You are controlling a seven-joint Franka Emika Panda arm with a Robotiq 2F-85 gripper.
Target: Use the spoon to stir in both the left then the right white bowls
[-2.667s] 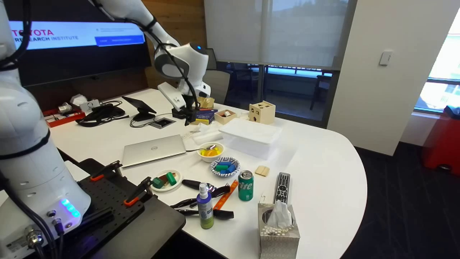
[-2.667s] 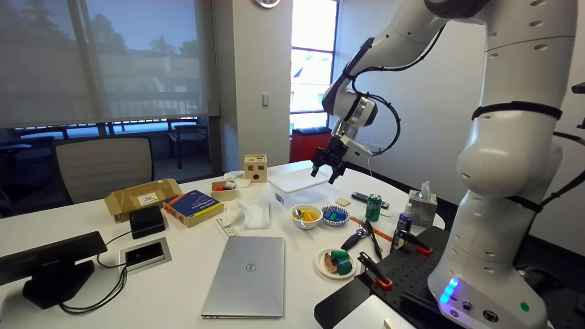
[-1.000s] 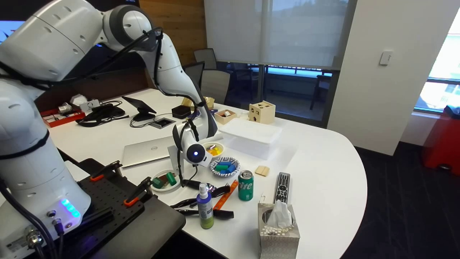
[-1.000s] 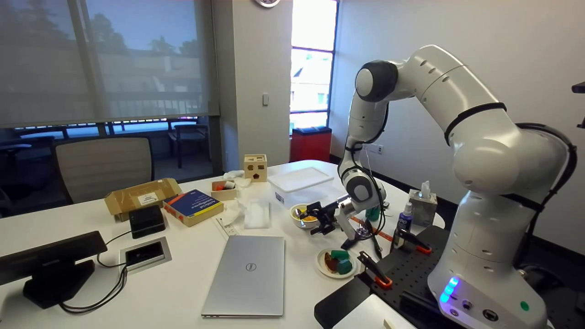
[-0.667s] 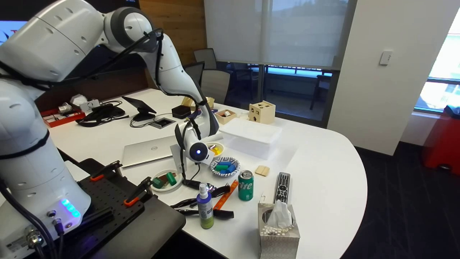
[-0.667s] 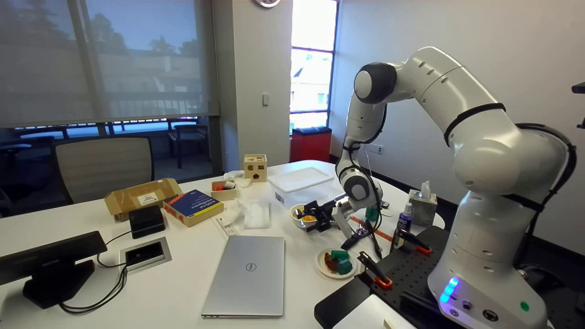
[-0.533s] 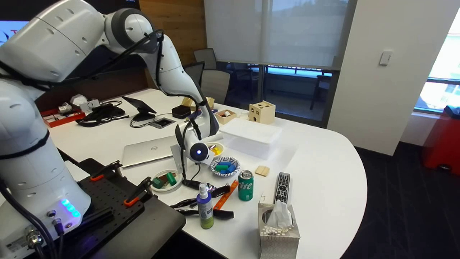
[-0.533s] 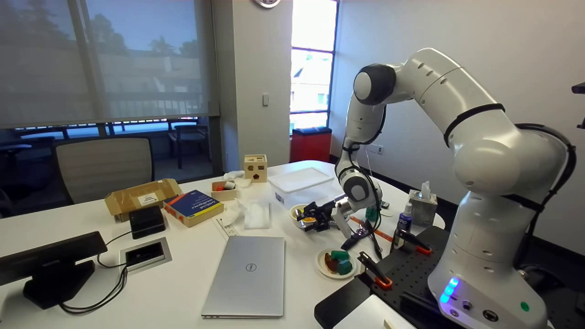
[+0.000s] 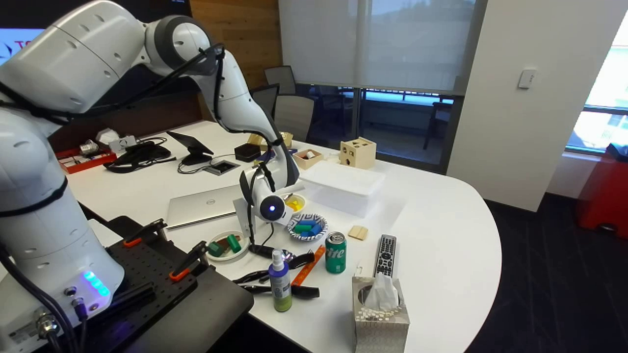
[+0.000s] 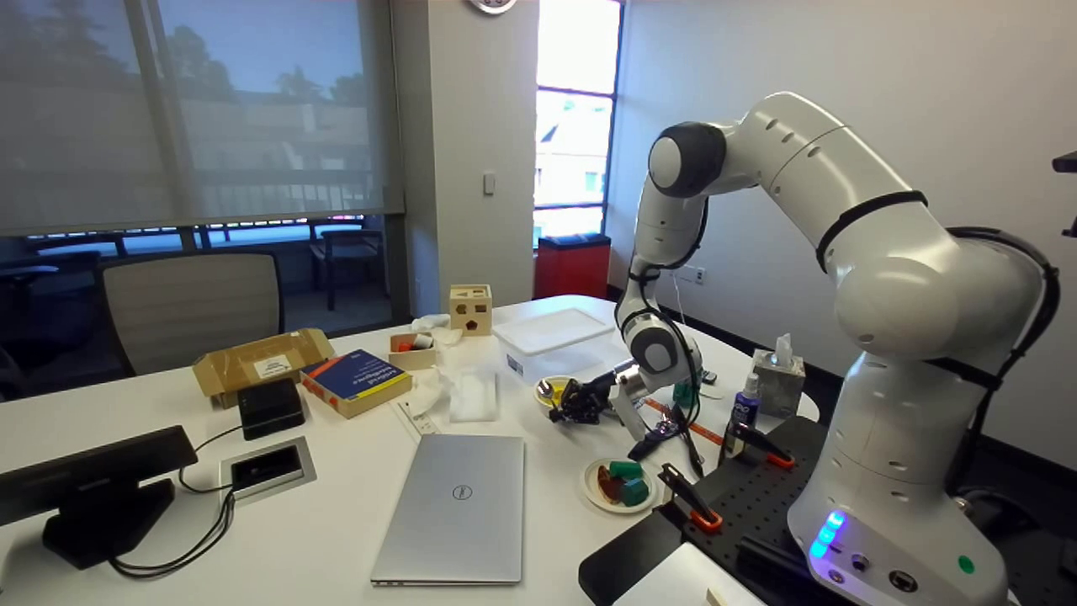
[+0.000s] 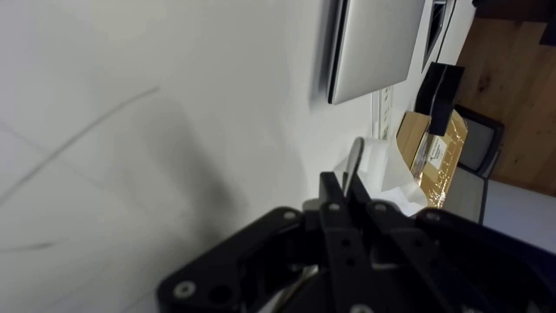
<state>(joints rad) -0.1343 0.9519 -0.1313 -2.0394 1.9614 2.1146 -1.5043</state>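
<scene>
Gripper [image 11: 345,184] was clamped on spoon [image 11: 356,153] (one end jutting past). Just beside sat a white bowl [image 10: 541,401], yellow inside.

In an exterior view: book [image 10: 356,376], 8 o'clock, "Artificial Intelligence"; laptop [image 10: 448,539], 7 o'clock, "DELL"; bottle [image 10: 743,412], 4 o'clock, partly "PO". In an exterior view: can [image 9: 335,257], 5:30, "ite".

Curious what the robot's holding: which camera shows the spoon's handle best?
Wrist view: the spoon's handle pokes out, close up, between the fingertips. In both exterior views, the gripper or arm mostly hides it; the spoon's head partly shows.
</scene>
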